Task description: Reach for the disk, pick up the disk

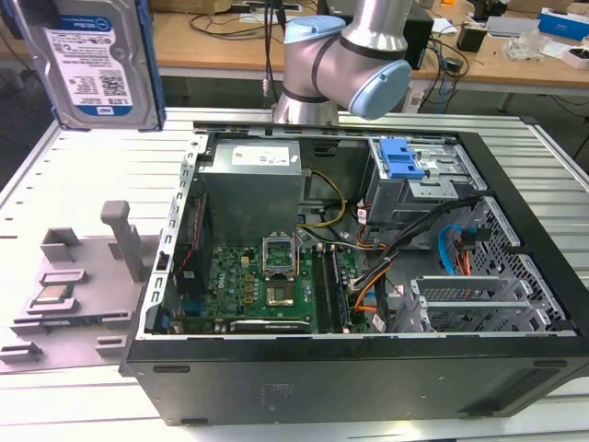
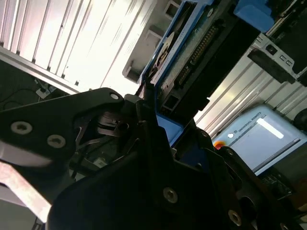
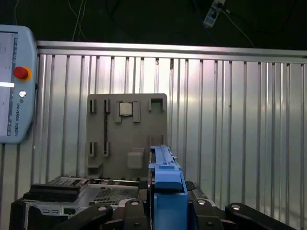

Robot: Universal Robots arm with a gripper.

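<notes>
Slatted table (image 1: 92,175) under PC case (image 1: 368,378), grey tray (image 1: 87,276)

Robot arm takes hold of a hard drive: in the second wrist view, the gripper (image 2: 144,109) clamps the disk (image 2: 192,52) between its black fingers (image 2: 86,115). The drive is seen edge-on, with its row of connector pins facing the camera. A blue plastic bracket (image 2: 169,128) runs along the disk's edges where the jaws close on it. Beyond the disk lies the ribbed silver table (image 2: 72,38), brightly lit, with a grey plastic fixture (image 2: 139,64) on it beside the disk's outline. On the disk's other side sits a pale blue control pendant (image 2: 268,139) with a red button (image 2: 218,143).
</notes>
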